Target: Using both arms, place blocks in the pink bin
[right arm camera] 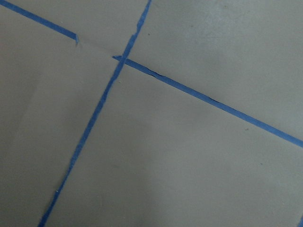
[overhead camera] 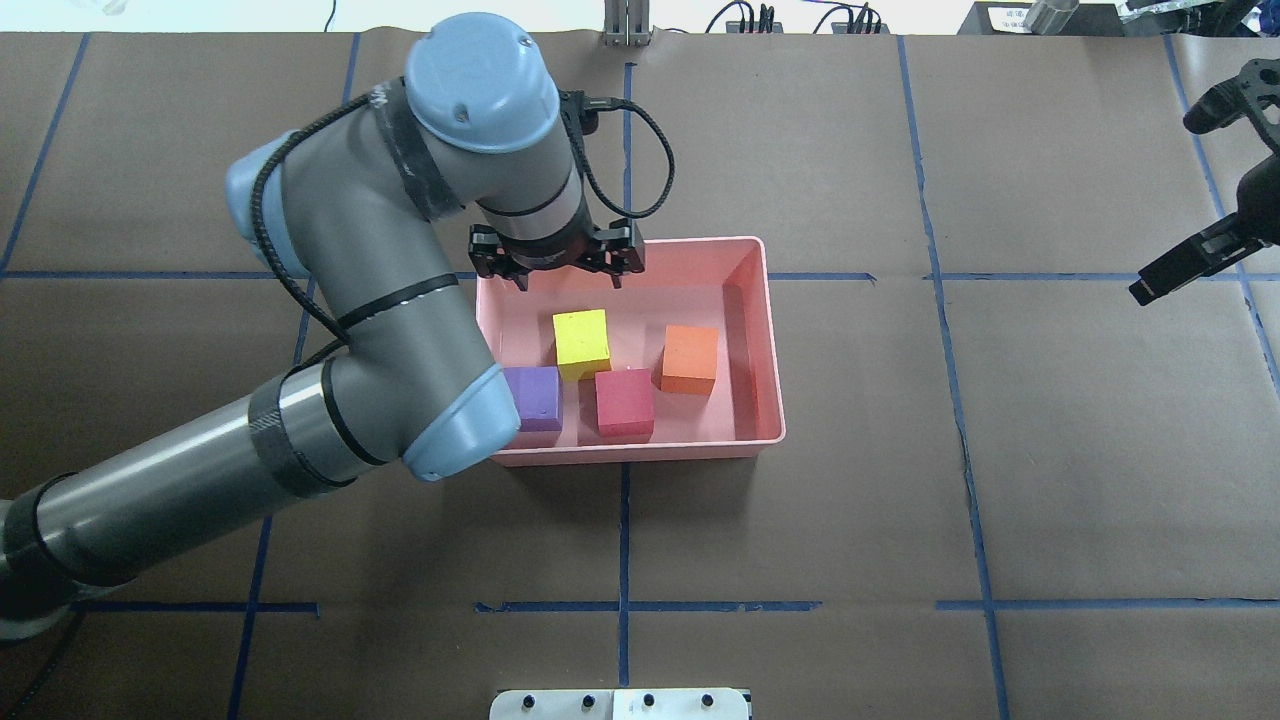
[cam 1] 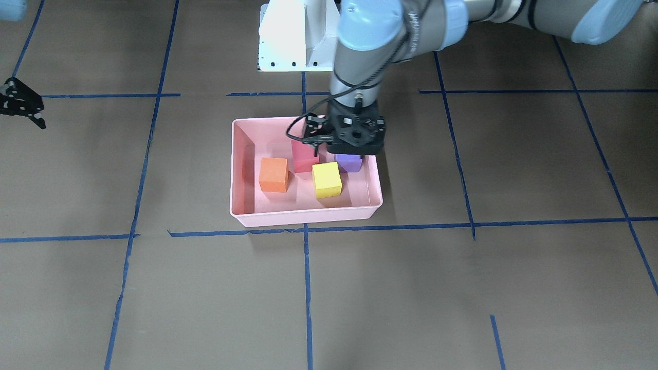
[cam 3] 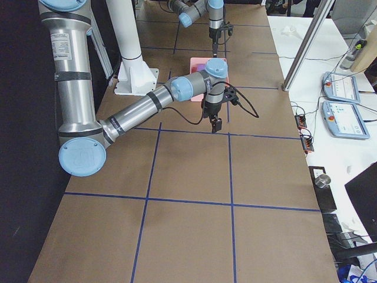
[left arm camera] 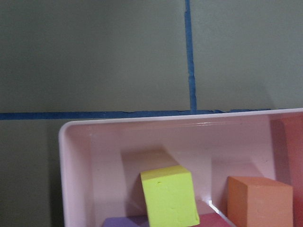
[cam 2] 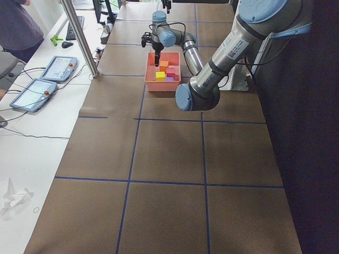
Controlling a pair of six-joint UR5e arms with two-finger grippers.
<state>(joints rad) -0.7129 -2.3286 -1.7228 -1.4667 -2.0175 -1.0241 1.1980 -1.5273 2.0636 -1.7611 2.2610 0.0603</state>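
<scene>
Hanging above the far rim of the pink bin (overhead camera: 700, 245), the left gripper (overhead camera: 558, 272) looks spread wide and holds nothing, high enough to clear the walls. Inside the bin, from left to right, sit the purple block (overhead camera: 538, 397), yellow block (overhead camera: 582, 343), red block (overhead camera: 624, 402) and orange block (overhead camera: 690, 359), all flat on the floor, so the job looks done. Well off to the right, the right gripper (cam 1: 24, 103) hovers over the table (overhead camera: 1050, 450), fingers apart and empty, probably kept clear of the other arm.
</scene>
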